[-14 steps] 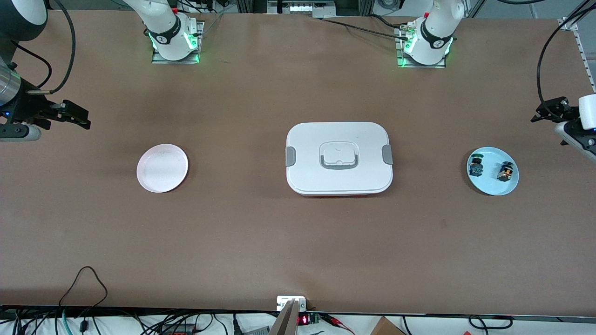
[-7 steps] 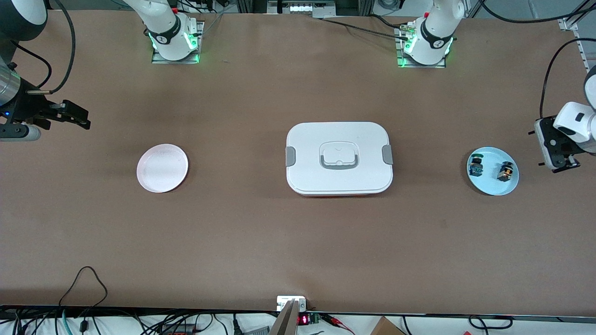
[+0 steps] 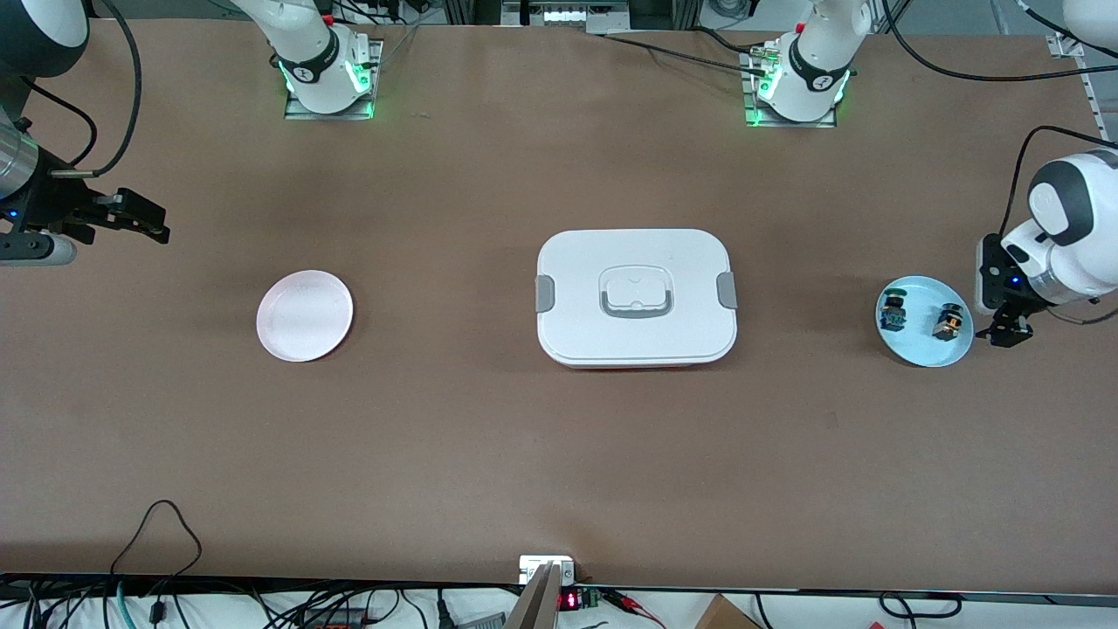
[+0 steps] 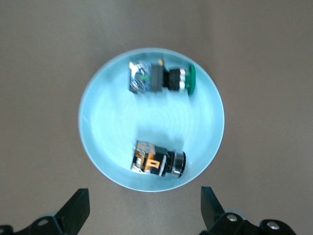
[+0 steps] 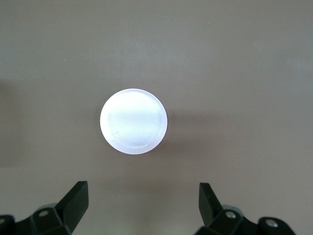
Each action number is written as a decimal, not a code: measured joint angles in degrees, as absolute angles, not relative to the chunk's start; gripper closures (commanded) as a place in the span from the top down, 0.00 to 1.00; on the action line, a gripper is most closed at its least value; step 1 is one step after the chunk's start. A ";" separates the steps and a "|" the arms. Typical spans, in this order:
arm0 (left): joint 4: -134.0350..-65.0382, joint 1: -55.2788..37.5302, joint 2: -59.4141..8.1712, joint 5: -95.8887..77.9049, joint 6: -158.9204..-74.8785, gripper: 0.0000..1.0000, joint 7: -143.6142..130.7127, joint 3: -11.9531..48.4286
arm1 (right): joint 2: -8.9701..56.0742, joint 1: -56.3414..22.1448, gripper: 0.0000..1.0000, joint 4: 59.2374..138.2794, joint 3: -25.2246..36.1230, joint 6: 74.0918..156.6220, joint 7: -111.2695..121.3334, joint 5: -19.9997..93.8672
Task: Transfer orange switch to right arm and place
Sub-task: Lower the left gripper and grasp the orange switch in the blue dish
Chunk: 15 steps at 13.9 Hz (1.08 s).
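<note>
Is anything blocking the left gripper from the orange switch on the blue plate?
Nothing visible. The open left gripper hangs beside the light blue plate. The small black orange-banded switch lies exposed on it, apart from the green-capped switch. The right gripper waits, open.

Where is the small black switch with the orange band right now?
The small black orange-banded switch lies on the light blue round plate at the left arm's end of the table, beside the green-capped switch.
</note>
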<state>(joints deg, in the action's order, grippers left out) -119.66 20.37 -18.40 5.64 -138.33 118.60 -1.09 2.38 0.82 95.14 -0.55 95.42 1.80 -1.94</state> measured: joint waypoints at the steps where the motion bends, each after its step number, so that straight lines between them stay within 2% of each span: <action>1: -120.67 21.51 -19.19 5.64 -140.70 1.00 121.39 -1.09 | 2.38 0.81 1.00 95.14 -0.55 95.44 1.80 -1.94; 6: -121.38 24.04 -23.59 5.64 -147.91 1.00 128.13 1.94 | 2.40 0.82 1.00 95.14 -0.55 95.73 1.80 -1.94; 11: -121.36 33.29 -25.77 5.63 -148.51 1.00 129.62 10.69 | 2.47 0.82 1.00 95.14 -0.55 95.92 1.80 -1.94; 15: -121.30 35.00 -26.31 5.63 -148.87 1.00 130.14 11.60 | 2.47 0.82 1.00 95.14 -0.55 95.96 1.80 -1.94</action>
<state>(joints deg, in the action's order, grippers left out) -121.30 35.00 -26.31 5.63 -148.87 130.14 11.60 2.47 0.82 95.14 -0.55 95.96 1.80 -1.94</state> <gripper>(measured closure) 0.000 0.000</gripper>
